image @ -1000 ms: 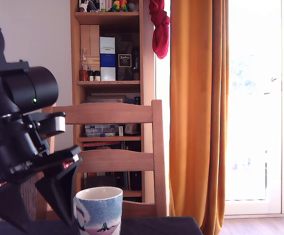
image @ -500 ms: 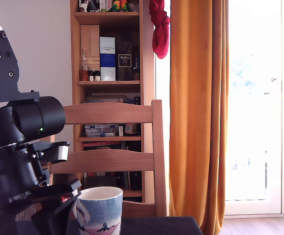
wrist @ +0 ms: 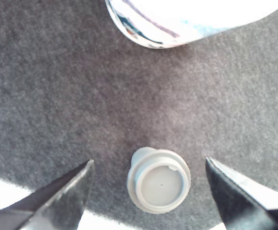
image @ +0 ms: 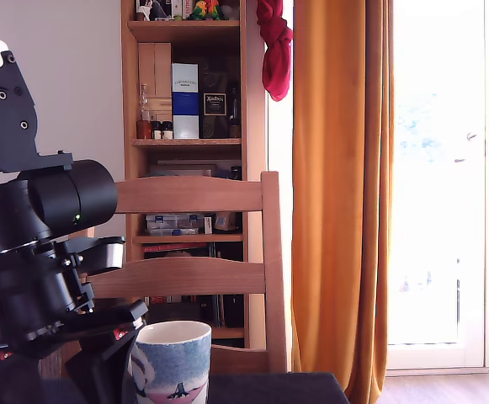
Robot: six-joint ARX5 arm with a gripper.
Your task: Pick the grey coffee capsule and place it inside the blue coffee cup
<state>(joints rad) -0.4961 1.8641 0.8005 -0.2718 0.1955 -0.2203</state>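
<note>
Now my gripper (wrist: 149, 165) hangs over the dark grey mat (wrist: 57, 86), and my two black fingers (wrist: 67, 191) are spread wide apart. I am holding nothing. The grey coffee capsule (wrist: 159, 180) stands on the mat right between my fingers, with a gap on each side, so neither finger touches it. I see its flat round end facing up at me. The blue coffee cup (wrist: 186, 21) stands on the same mat a little way past the capsule, and I see only part of its painted side. In the exterior view the cup (image: 172, 364) is low down, just beside my arm (image: 42, 278), with a wooden chair (image: 202, 244) behind it.

I think my job now is the grab. To do it well, I should go straight down so the capsule stays in the middle. I should go low enough that my fingers close on its side, not on its wide rim. Then I should squeeze slowly. The capsule is small and light, so a bump from one finger could knock it over or push it away. I also want to keep clear of the cup while I go down.
</note>
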